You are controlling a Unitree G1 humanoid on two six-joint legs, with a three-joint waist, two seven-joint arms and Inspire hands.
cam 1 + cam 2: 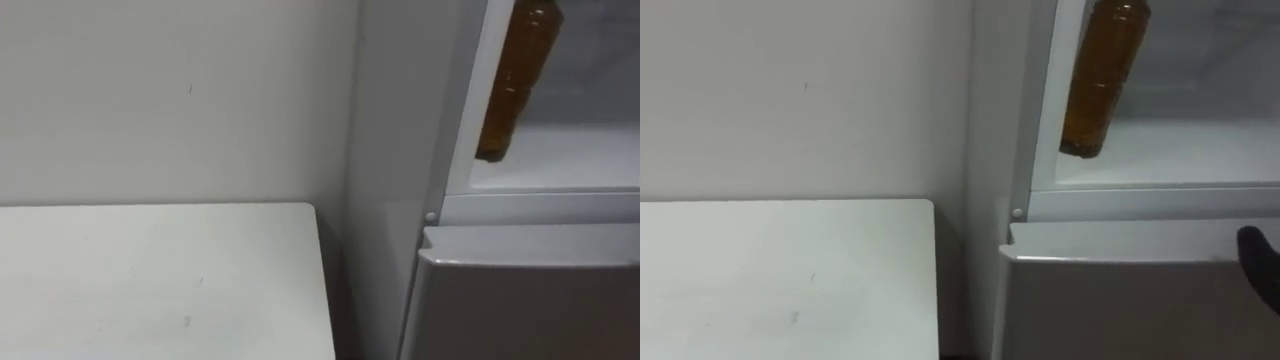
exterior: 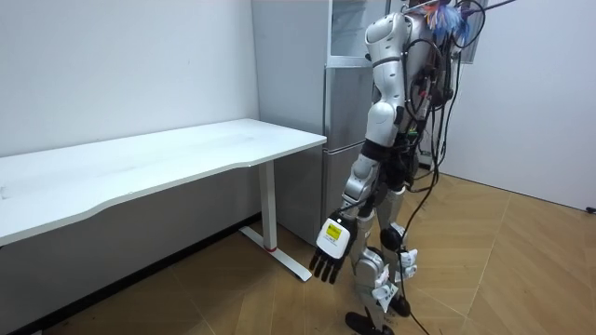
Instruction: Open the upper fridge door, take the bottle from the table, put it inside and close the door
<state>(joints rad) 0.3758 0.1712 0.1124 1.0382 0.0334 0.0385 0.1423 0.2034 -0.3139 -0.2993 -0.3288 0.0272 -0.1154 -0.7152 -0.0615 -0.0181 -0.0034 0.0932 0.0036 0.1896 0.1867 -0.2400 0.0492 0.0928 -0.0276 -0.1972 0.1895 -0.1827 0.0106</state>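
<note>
- One white table [image 1: 150,280] lies across the lower left of the eye views. Its far edge meets the plain wall [image 1: 170,90] and its right corner sits just beside the fridge [image 1: 385,150].
- In the room view the robot stands past the table's right end, close up to the fridge and facing it.
- Its left hand [image 2: 330,251] hangs low at the bottom middle of the room view, beside its leg. The fingers are straight and point down, with nothing in them.
- Right of the fridge's pale side, the upper compartment [image 1: 560,160] stands open at the upper right of the eye views, with the lower door [image 1: 520,300] beneath it.
- The bottle [image 1: 515,80], brown, stands at the left edge of that opening. It leans a little, and its lower end rests on the compartment's white floor.
- Its top runs off the frame's upper edge, so I cannot tell whether anything grips it.
</note>
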